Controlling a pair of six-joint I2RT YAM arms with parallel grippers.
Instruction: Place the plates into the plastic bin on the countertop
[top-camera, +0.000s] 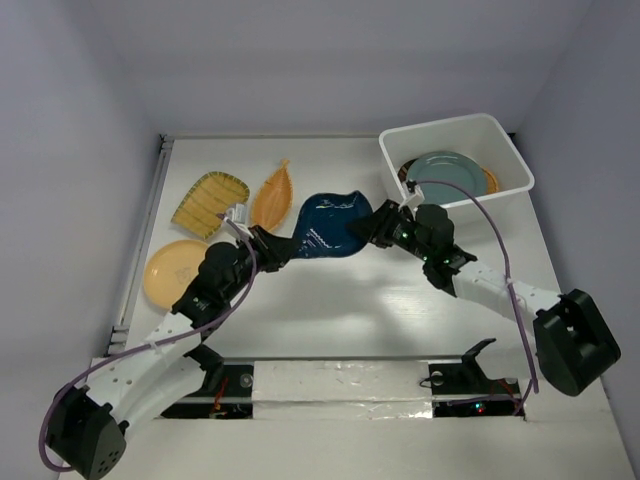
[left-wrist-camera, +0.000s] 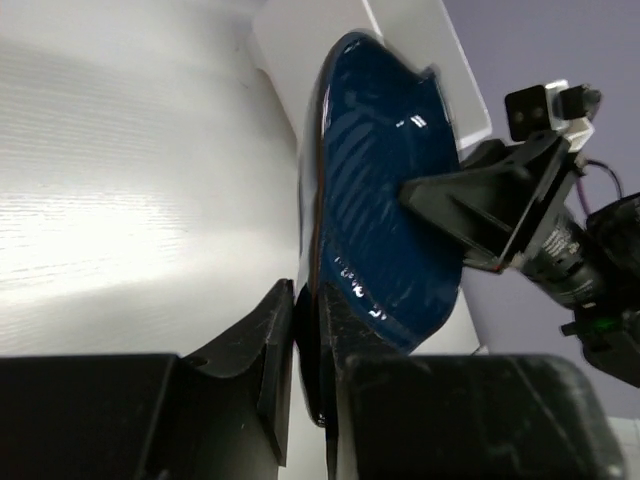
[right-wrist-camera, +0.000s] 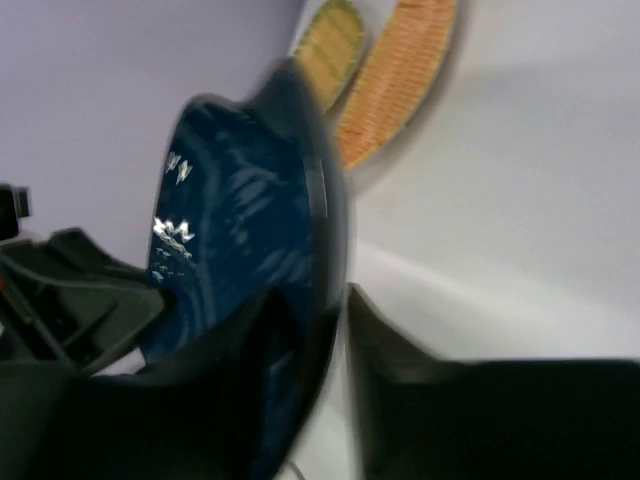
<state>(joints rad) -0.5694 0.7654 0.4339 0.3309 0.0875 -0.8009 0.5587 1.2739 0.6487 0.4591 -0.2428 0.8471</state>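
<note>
The navy leaf-shaped plate (top-camera: 330, 228) hangs above the countertop (top-camera: 380, 310) between both grippers. My left gripper (top-camera: 272, 245) is shut on its left rim; in the left wrist view the gripper (left-wrist-camera: 308, 330) pinches the plate's edge (left-wrist-camera: 385, 180). My right gripper (top-camera: 382, 225) is closed round its right rim; the right wrist view shows its jaws (right-wrist-camera: 330, 320) on either side of the plate (right-wrist-camera: 240, 230), blurred. The white plastic bin (top-camera: 455, 128) stands at the far right and holds a grey-blue plate (top-camera: 445, 170) on top of others.
A yellow ribbed plate (top-camera: 208, 200), an orange boat-shaped plate (top-camera: 272, 195) and a plain yellow-orange round plate (top-camera: 175, 270) lie at the left. A metal rail (top-camera: 140, 240) runs along the left edge. Walls close in on three sides.
</note>
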